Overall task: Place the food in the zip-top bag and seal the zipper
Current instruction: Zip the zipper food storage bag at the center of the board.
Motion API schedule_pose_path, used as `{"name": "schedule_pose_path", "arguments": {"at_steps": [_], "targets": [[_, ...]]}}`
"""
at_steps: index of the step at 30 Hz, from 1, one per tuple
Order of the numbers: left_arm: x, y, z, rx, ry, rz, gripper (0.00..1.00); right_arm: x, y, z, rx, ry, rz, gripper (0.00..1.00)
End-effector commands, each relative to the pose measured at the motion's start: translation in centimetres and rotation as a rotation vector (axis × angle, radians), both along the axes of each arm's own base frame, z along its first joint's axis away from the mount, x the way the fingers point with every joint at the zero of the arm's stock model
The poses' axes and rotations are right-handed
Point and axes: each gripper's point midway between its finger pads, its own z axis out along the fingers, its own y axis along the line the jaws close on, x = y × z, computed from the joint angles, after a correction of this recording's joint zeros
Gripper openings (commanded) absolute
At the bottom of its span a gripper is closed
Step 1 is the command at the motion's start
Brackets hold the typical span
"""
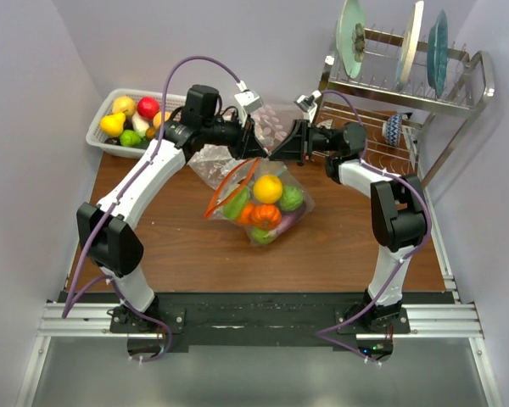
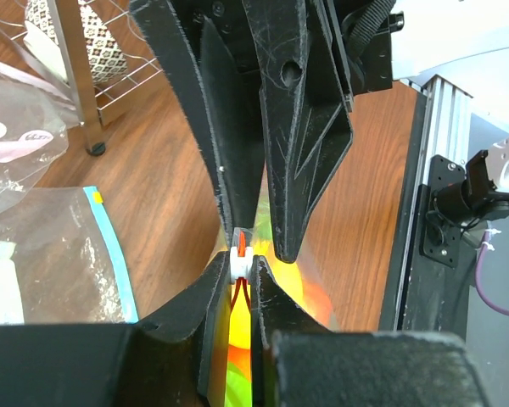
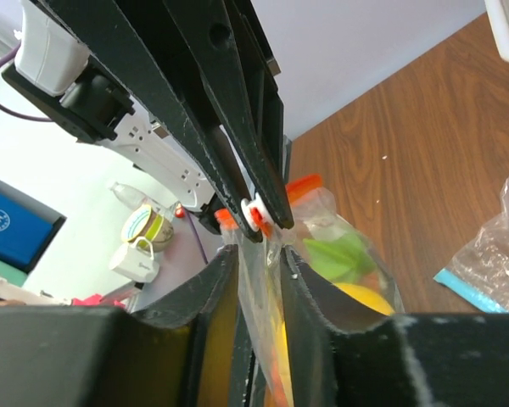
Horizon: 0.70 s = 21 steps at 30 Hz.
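Both grippers are meeting at the raised mouth of the zip-top bag (image 3: 327, 208), which is hanging above the table with the food (image 1: 268, 188) already inside it. The left gripper (image 1: 256, 151) is pinching almost fully closed on the zipper (image 1: 225, 193), right at a small white piece (image 2: 241, 261) that looks like a slider. The right gripper (image 1: 276, 154) is facing it tip to tip, and its jaws are opening around the clear film just below the strip.

The step in hand is judged to be the sealing. From overhead, the orange strip is still gaping in a loop down the bag's left side, so most of the mouth is probably unsealed. To do it well, the right gripper should be anchoring the corner and keeping the strip taut. The left should be drawing along the strip's own line, not pulling upward, since the weight of the food could tear the film from the hold. The tips are nearly touching, so any sideways drift risks a clash.

For room, bare table (image 1: 195, 254) is lying on the near side of the bag, toward the arm bases. That is the freest way to travel. Just behind the bag, a second bag with a blue-green strip (image 2: 110, 246) is crowding the surface. A fruit basket (image 1: 97, 136) is sitting beyond the bag to the far left, and a dish rack (image 1: 407, 93) to its far right.
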Motion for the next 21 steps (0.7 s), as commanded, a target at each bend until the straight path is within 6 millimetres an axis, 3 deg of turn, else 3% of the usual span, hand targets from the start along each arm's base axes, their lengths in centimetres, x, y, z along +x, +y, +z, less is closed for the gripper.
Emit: {"name": "schedule_pose_path", "arguments": {"at_steps": [1,7,12,13,15,19,21], "targets": [[-1.2,-0.2,4.6,-0.08,-0.083,-0.038,0.0,-2.1,-0.5,4.9,0.103,-0.39,0.005,0.34],[-1.2,0.0,4.6,-0.067,-0.091,-0.027,0.0,-1.6,-2.1,6.7,0.114,-0.449,-0.051,0.4],[-1.2,0.1,4.3,-0.062,-0.087,-0.027,0.0,-0.6,-3.7,6.9,0.092,-0.457,-0.079,0.45],[-1.2,0.1,4.3,-0.059,-0.088,-0.024,0.0,-0.4,-4.1,6.8,0.087,-0.457,-0.089,0.55],[-1.2,0.2,4.3,-0.057,-0.091,-0.024,0.0,-0.1,-4.7,6.9,0.083,-0.451,-0.103,0.56],[-1.3,0.4,4.5,-0.052,-0.1,-0.017,0.0,-0.2,-5.1,7.3,0.093,-0.459,-0.125,0.72],[-1.2,0.4,4.5,-0.052,-0.102,-0.016,0.0,0.0,-5.1,7.6,0.098,-0.459,-0.138,0.75]]}}
